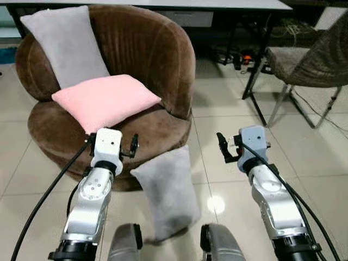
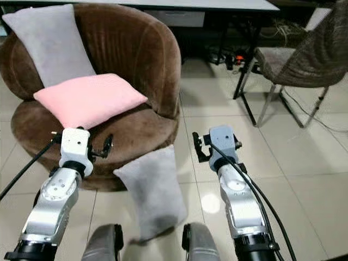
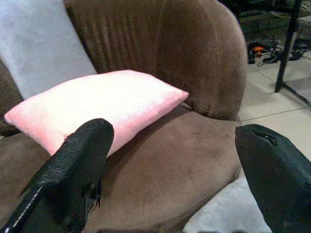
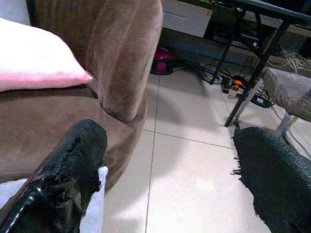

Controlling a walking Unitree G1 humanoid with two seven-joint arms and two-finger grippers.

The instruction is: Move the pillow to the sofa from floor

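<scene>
Grey rectangular fabric pillow [image 1: 166, 193] lay on floor against round brown velvet sofa [image 1: 157, 128]; transfer not started. Left gripper [image 1: 130, 147], right gripper [image 1: 224, 148] both spread, empty, near pillow.

We can read no text, label, brand, number or sign anywhere in these views; the cushions, the brown sofa, the floor tiles and the robot's arms all carry nothing legible to us.

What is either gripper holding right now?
Nothing. The left gripper and right gripper are both open in the air; the grey pillow leans on the sofa, ungrasped.
</scene>
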